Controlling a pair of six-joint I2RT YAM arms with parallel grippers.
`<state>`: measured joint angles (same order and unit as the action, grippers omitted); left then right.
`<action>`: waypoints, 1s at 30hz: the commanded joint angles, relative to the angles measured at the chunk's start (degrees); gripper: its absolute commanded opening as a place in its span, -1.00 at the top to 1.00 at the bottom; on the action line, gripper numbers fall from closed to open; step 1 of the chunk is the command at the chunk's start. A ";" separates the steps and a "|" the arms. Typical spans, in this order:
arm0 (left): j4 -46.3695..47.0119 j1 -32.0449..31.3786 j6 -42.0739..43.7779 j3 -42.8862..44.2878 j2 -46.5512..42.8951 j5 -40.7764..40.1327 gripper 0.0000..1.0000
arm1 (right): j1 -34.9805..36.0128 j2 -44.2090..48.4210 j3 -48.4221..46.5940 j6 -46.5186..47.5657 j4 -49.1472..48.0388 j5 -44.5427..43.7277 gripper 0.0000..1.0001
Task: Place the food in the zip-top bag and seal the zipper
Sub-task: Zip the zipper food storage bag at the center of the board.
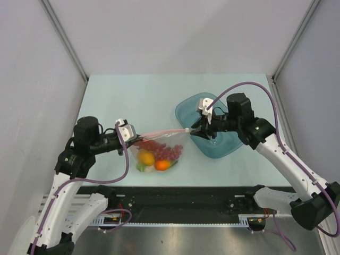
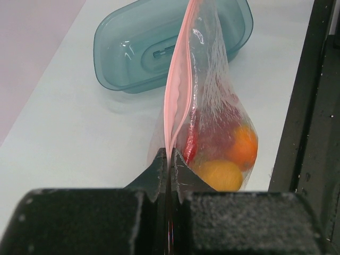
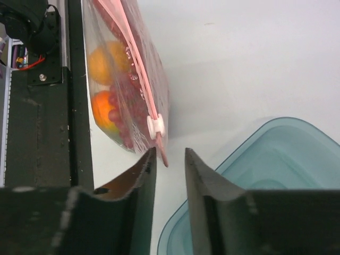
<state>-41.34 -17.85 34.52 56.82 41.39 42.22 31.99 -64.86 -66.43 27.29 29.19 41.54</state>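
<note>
The zip-top bag hangs above the table between my two grippers, and the food is inside it. A yellow fruit, an orange fruit and a dark red clump show through the plastic. My left gripper is shut on the left end of the pink zipper. The zipper's white slider sits near the strip's right end. My right gripper is open. The strip's tip lies just at its fingertips, close to the left finger, with nothing pinched.
The translucent blue bowl stands on the table under and behind my right gripper. A black rail runs along the table's near edge, close below the hanging bag. Grey walls enclose the sides and back.
</note>
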 commanded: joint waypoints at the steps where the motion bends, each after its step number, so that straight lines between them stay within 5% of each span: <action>1: -2.34 0.36 0.98 1.54 0.63 -0.03 1.00 | 0.71 -0.62 -0.01 2.32 -3.36 2.93 0.48; 7: -1.29 0.36 0.28 1.80 1.15 -0.90 1.00 | 2.55 0.00 -0.10 6.90 -2.12 1.97 1.00; 10: 0.29 0.36 -3.14 4.95 3.26 -1.61 0.44 | 3.43 0.87 -0.10 6.38 -3.52 1.18 1.00; 11: 0.47 0.27 -3.84 6.19 5.09 -1.52 0.06 | 3.69 1.40 -0.10 6.29 -3.70 0.91 1.00; 14: 0.39 -2.61 -3.15 11.37 8.00 -3.27 -0.34 | 4.57 1.84 -0.10 5.50 -4.23 -0.14 1.00; 24: 2.32 -15.64 -3.15 19.30 16.01 -2.76 -0.60 | 7.12 3.60 -0.10 2.42 -6.52 -3.74 1.00; 27: 1.19 -15.64 -2.97 19.47 15.92 -3.19 -0.30 | 6.43 4.21 -0.10 2.77 -5.55 -4.71 1.00; 30: 0.73 -14.23 -3.41 19.39 14.17 -2.75 -0.34 | 6.16 5.18 -0.10 1.28 -5.89 -4.80 1.00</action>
<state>-40.71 -33.01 31.46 74.26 57.39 38.22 38.61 -62.35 -66.39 30.35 26.48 37.78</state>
